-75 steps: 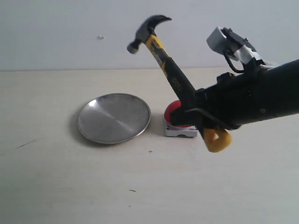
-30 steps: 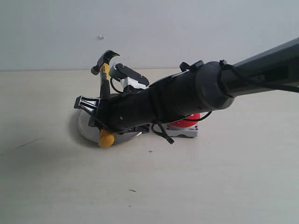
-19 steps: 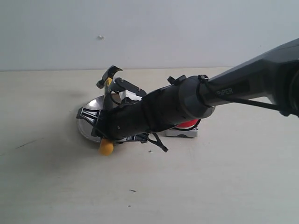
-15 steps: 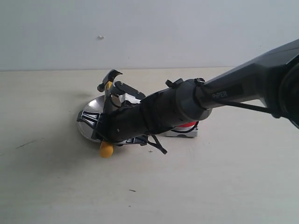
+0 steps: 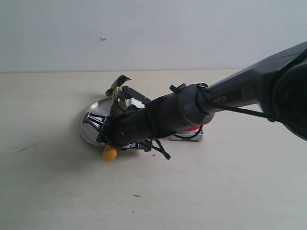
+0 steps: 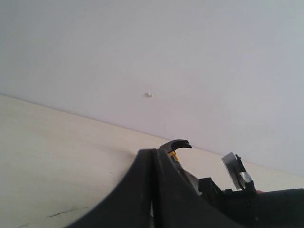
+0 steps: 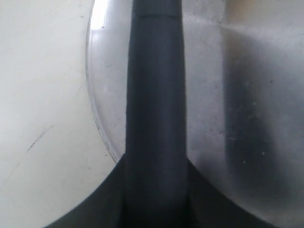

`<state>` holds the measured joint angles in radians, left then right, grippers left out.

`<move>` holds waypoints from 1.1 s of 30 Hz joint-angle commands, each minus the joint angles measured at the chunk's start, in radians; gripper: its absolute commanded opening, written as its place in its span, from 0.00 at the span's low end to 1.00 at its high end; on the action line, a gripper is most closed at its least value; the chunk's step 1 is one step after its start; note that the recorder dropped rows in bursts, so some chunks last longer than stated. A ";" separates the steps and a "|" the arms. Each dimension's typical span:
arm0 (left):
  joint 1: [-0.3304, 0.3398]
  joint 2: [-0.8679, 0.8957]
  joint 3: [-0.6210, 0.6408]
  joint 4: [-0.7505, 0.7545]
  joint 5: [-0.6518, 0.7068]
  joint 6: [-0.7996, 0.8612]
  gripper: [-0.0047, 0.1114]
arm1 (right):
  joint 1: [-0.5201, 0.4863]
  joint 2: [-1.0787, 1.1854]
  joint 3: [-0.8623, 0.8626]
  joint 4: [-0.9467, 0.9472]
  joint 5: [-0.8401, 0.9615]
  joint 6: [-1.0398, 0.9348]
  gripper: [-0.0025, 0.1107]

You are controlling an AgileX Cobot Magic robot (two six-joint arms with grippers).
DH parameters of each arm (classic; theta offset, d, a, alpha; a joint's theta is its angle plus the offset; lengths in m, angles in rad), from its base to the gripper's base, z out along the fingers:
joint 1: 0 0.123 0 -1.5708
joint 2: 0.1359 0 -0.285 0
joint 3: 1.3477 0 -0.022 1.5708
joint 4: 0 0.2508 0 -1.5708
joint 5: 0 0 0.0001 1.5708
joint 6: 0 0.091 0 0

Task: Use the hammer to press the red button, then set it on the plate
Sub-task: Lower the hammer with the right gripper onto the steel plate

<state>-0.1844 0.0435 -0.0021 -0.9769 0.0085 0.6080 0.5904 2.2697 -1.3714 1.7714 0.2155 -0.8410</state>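
Matte black robot arm with a grey collar and white lettering

The right arm (image 5: 192, 112) was a thick, round, matte black tube that widened into a dark grey collar (image 5: 189, 106), with small white lettering reading PIPER (image 5: 220, 99) on its upper link. Thin black cables (image 5: 162, 151) looped beneath it, and a silver-white camera block (image 5: 135, 101) sat at its wrist. The left gripper (image 6: 152, 164) showed smooth, curved black fingers (image 6: 135, 194).
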 commanded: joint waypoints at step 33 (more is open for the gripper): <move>0.000 -0.006 0.002 0.003 0.004 0.005 0.04 | 0.002 -0.008 -0.003 -0.030 0.095 0.017 0.39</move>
<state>-0.1844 0.0435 -0.0021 -0.9769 0.0085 0.6100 0.5822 2.2738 -1.3800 1.7708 0.2819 -0.8278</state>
